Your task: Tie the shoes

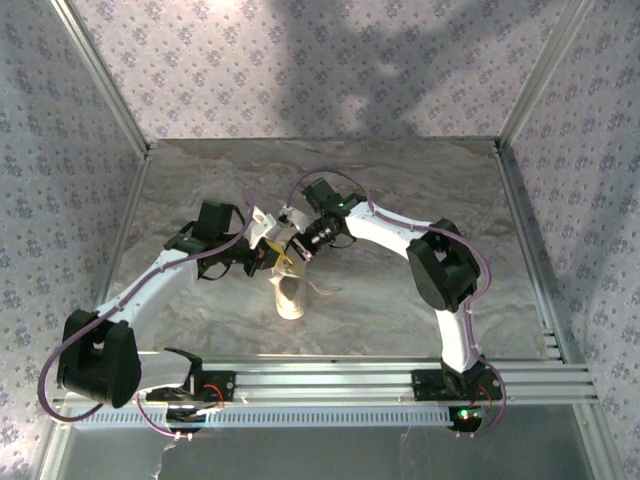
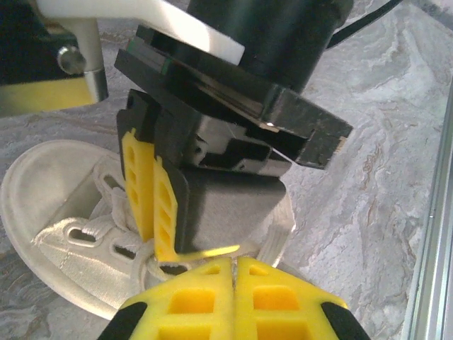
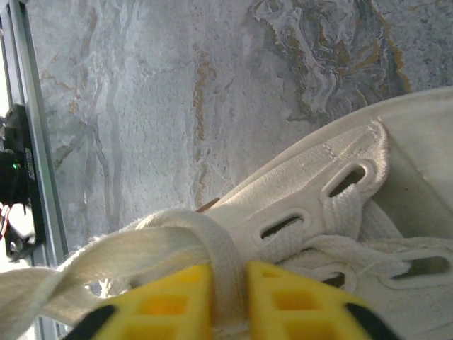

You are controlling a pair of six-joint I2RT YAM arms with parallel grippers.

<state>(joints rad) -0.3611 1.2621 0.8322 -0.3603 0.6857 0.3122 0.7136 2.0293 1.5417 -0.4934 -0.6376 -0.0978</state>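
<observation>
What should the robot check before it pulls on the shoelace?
1. The white lace pinched between the right jaws: ok.
2. The left jaws shut: ok.
3. A lace held in the left jaws: cannot tell from the closed tips.
4. The sneaker resting on the table, opening up: ok.
5. Room between the right jaws and the left jaws: not ok, they crowd nearly tip to tip over the sneaker.
</observation>
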